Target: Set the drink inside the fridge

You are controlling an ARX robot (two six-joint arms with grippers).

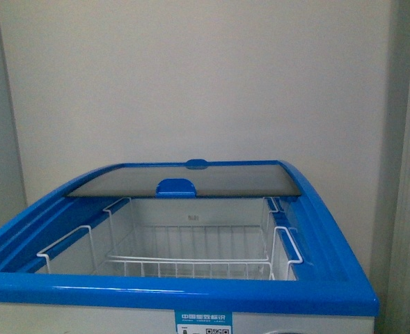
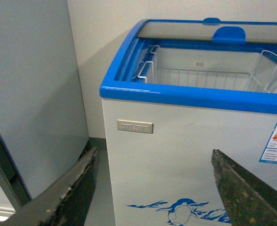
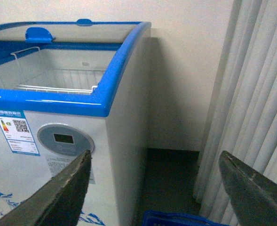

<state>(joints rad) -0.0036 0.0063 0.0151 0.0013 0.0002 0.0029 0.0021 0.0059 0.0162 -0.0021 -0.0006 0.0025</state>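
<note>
The fridge (image 1: pixel 191 287) is a white chest cooler with a blue top rim, straight ahead. Its glass lid (image 1: pixel 191 179) is slid to the back, so the inside with white wire baskets (image 1: pixel 191 259) lies open. No drink shows in any view. My left gripper (image 2: pixel 154 186) is open and empty, facing the fridge's white front (image 2: pixel 185 155) above the penguin graphic (image 2: pixel 180 211). My right gripper (image 3: pixel 154 188) is open and empty, facing the fridge's right front corner (image 3: pixel 111 141). Neither gripper shows in the front view.
A tall grey cabinet (image 2: pixel 30 94) stands left of the fridge. Pale curtains (image 3: pixel 251 94) hang on its right, with a narrow dark floor gap (image 3: pixel 171 179) between. A blue object's edge (image 3: pixel 176 219) shows low in the right wrist view. A plain wall (image 1: pixel 191 76) is behind.
</note>
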